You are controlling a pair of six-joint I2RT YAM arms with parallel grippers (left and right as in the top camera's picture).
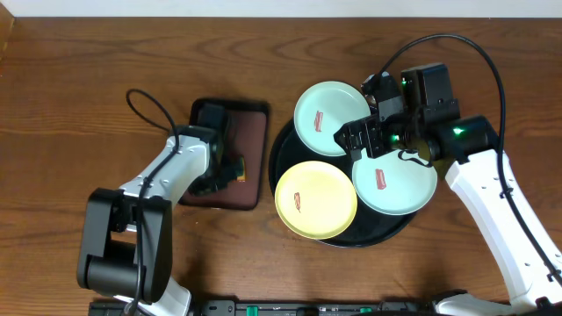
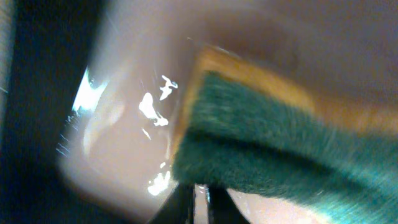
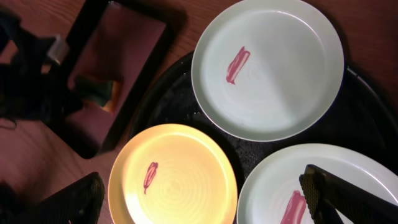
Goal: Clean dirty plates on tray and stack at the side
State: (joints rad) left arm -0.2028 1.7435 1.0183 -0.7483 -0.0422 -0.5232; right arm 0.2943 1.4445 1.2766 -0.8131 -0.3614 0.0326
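The round black tray [image 1: 383,226] holds three plates, each with a reddish smear: a mint plate [image 1: 331,118] at the back, a yellow plate [image 1: 316,200] at the front left, and a second mint plate [image 1: 399,184] at the right. They also show in the right wrist view: back mint [image 3: 267,65], yellow [image 3: 174,177], second mint [image 3: 273,180]. My right gripper [image 1: 362,140] hangs open and empty above the tray between the mint plates [image 3: 208,199]. My left gripper [image 1: 225,168] is low over the brown tray, its fingers [image 2: 200,199] nearly together at a green-and-yellow sponge [image 2: 267,137].
The rectangular brown tray [image 1: 255,132] with a black rim lies left of the black tray, with the sponge [image 1: 239,172] on it. It also shows in the right wrist view [image 3: 124,43]. Bare wood tabletop [image 1: 88,105] lies to the left and behind.
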